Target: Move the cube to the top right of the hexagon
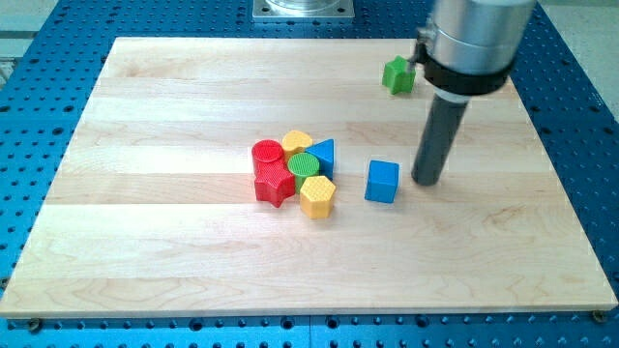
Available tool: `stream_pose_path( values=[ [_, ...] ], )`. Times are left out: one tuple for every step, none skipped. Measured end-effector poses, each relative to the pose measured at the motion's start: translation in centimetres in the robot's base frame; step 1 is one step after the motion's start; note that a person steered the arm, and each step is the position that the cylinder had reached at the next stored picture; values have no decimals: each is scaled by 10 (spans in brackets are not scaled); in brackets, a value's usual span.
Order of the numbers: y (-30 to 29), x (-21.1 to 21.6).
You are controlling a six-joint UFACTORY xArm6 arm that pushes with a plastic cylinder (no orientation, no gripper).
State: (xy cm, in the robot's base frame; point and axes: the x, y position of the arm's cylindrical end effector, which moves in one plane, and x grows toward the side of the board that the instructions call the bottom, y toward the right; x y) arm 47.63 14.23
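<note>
The blue cube (382, 181) stands alone on the wooden board, right of a tight cluster of blocks. The yellow hexagon (317, 196) is the cluster's lower right block, about a cube's width left of the cube and slightly lower. My tip (427, 181) rests on the board just right of the cube, a small gap apart from it, at about the cube's height in the view. The dark rod rises from the tip to the grey arm body at the view's top right.
The cluster also holds a red cylinder (267, 154), a red star (275, 183), a green round block (304, 164), a yellow block (296, 142) and a blue triangle (323, 154). A green block (397, 74) lies near the board's top right, beside the arm. The wooden board (145, 242) sits on a blue perforated table.
</note>
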Motion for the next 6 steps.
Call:
stream_pose_path(
  values=[
    [-42,9],
    [-48,9],
    [-50,13],
    [-67,13],
    [-48,11],
    [54,-35]
  ],
)
